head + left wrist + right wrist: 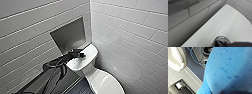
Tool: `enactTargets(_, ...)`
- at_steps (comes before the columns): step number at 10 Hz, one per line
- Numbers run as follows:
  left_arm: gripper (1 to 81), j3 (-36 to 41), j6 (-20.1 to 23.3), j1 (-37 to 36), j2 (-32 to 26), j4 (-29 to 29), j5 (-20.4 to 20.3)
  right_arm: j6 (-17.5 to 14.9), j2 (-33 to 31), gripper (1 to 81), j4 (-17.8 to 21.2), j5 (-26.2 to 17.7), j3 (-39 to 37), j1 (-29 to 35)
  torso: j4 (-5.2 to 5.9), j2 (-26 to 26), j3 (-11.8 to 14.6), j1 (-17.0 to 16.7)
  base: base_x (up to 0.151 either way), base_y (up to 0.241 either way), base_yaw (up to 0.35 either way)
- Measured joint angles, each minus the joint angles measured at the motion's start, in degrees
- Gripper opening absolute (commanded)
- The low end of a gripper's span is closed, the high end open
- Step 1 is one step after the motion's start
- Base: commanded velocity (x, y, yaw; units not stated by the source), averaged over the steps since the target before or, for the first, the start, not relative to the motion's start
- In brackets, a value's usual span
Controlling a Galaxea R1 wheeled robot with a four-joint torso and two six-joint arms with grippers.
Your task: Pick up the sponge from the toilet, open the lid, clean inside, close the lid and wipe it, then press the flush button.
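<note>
The white toilet (93, 75) stands in the corner, its oval lid (106, 83) down. My left arm reaches in over the tank top (86, 62). Its gripper (81, 54) is shut, with the dark tip (221, 44) resting on the chrome-ringed flush button (223, 37) in the left wrist view. In the right wrist view the bright blue sponge (228, 69) sits very close to the camera. My right gripper is shut on it, and a dark edge of that gripper (235, 92) shows under it. A white rim of the toilet (176, 59) lies beyond the sponge.
White tiled walls (130, 27) close in on both sides of the toilet. A steel recessed panel (68, 33) is set in the wall behind the tank. Blue cables (196, 58) lie on the dark small-tiled floor (194, 68). A paper-roll holder (179, 85) hangs on the wall.
</note>
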Motion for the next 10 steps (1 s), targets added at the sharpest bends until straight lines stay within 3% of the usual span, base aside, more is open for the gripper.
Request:
enactTargets(4,1.0,0.23,0.02,2.66,0.44,2.1,-5.51,0.0,0.0,1.0,0.0,0.33,0.0,-0.02,0.0,0.0,0.0,0.0,0.0,0.0,0.0)
enactTargets(10,1.0,0.37,0.41,3.75,0.46,3.64,-8.4,0.01,0.0,1.0,0.0,0.56,0.0,0.0,0.0,-0.02,0.05,-0.05,0.0,0.0,0.0)
